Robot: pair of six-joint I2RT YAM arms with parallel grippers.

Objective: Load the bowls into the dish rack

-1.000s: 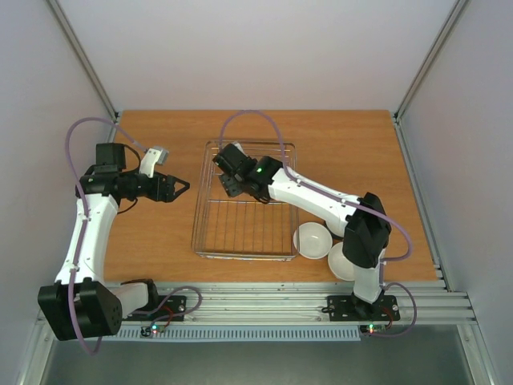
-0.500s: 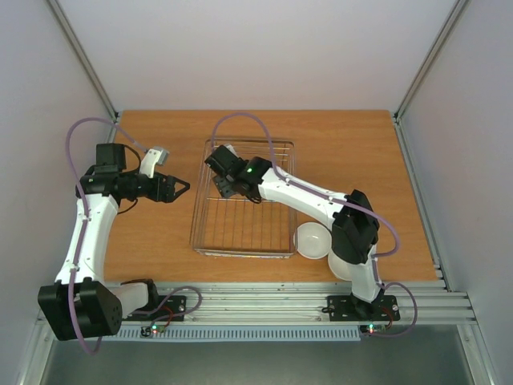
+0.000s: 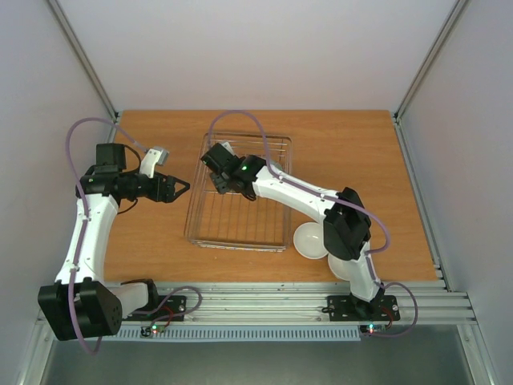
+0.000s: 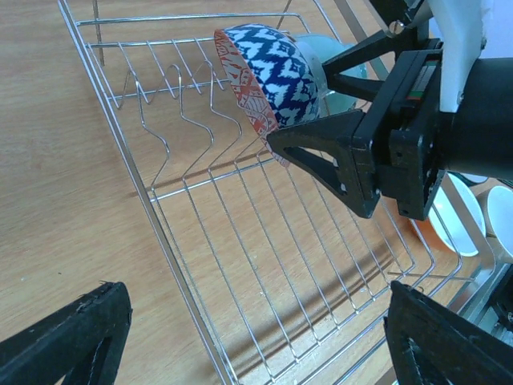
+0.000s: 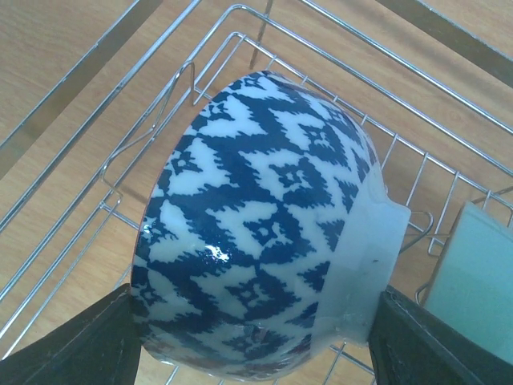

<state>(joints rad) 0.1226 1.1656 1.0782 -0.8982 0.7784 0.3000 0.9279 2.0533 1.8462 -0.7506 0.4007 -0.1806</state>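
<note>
The dish rack [image 3: 240, 220] is a silver wire basket in the middle of the table, also in the left wrist view [image 4: 200, 233]. My right gripper [image 3: 218, 176] is over its far left corner, shut on the red-blue patterned bowl [image 5: 256, 241], which it holds on edge above the wires [image 4: 272, 72]. A mint green bowl [image 5: 473, 281] stands on edge right behind it [image 4: 341, 76]. An orange bowl [image 3: 310, 241] lies outside the rack's near right corner, with another pale bowl [image 3: 343, 266] beside it. My left gripper [image 3: 181, 187] is open and empty, left of the rack.
The rack's upright wire prongs [image 4: 160, 104] run along its far left side next to the held bowl. My right arm [image 3: 296, 196] stretches across the rack. The table's near edge has a metal rail [image 3: 256, 301].
My right gripper has carried the patterned bowl further left over the rack. The rack has shifted a little to the left. My left arm has not moved.
</note>
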